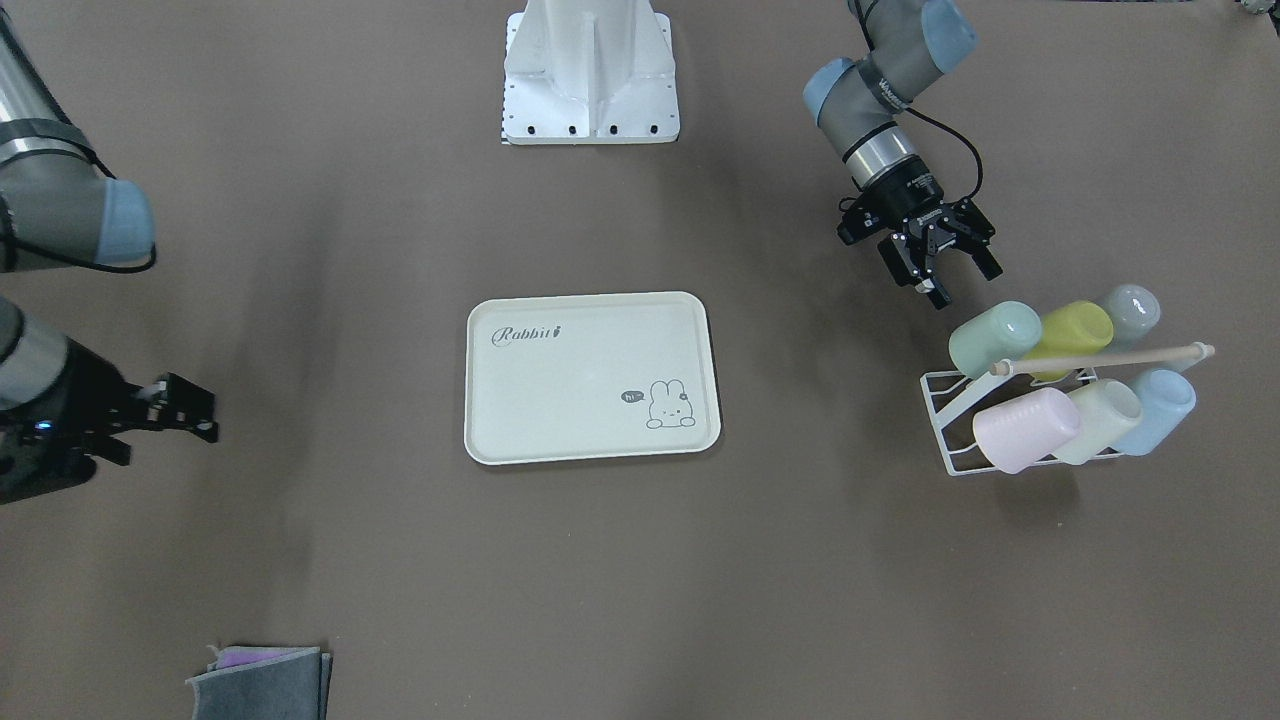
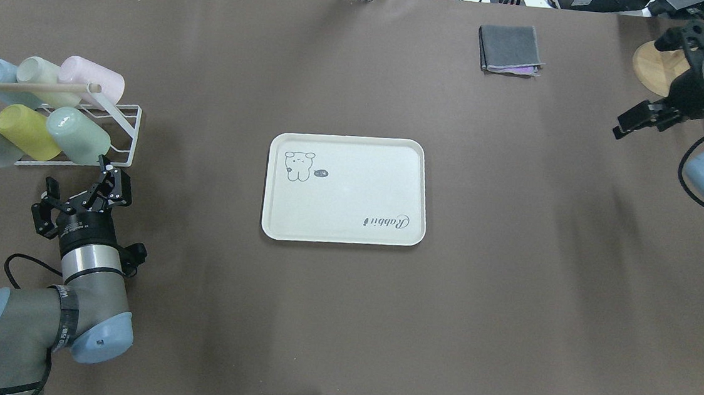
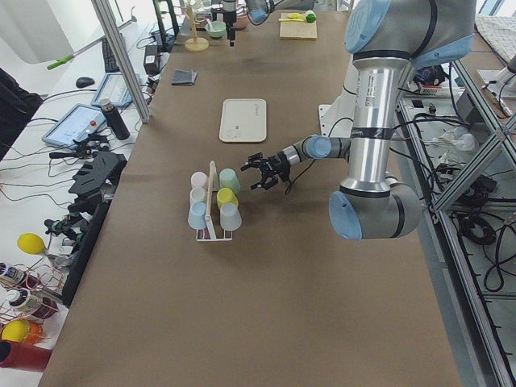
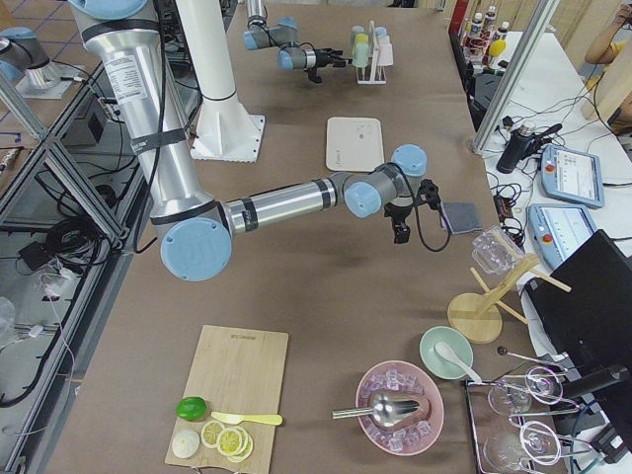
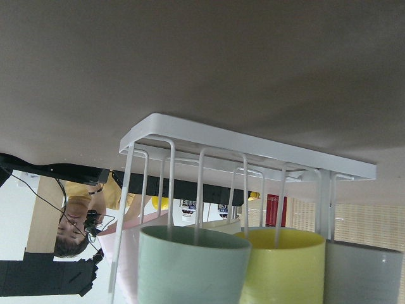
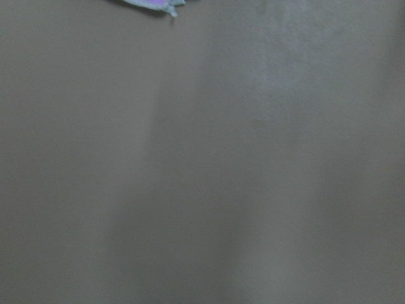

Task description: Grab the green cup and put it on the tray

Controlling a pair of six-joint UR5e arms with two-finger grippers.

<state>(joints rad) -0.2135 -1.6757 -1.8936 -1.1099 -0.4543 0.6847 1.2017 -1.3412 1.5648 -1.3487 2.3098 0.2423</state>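
The tray (image 1: 580,390) lies flat at the centre of the bench (image 1: 700,580) in the front-facing view, printed side up, with nothing on it. The green cup (image 1: 995,338) is not on the tray: it sits tilted on a white wire rack (image 1: 940,400) at the middle right of that view, at the left end of the rack's upper row, touching a yellow cup (image 1: 1075,330) on its right. Four more pastel cups fill the rest of the rack, and a wooden rod crosses above them. The left tool (image 1: 962,280) hangs just above and left of the green cup, its jaws spread and holding nothing; no contact with the cup is visible. In the left wrist view the green cup (image 5: 190,266) fills the lower centre, with the rack's wires (image 5: 253,145) above it. The right tool (image 1: 190,410) is at the left edge of the front-facing view, well apart from the tray and the rack; its jaws are spread. A folded grey cloth (image 1: 262,680) lies at the lower left.
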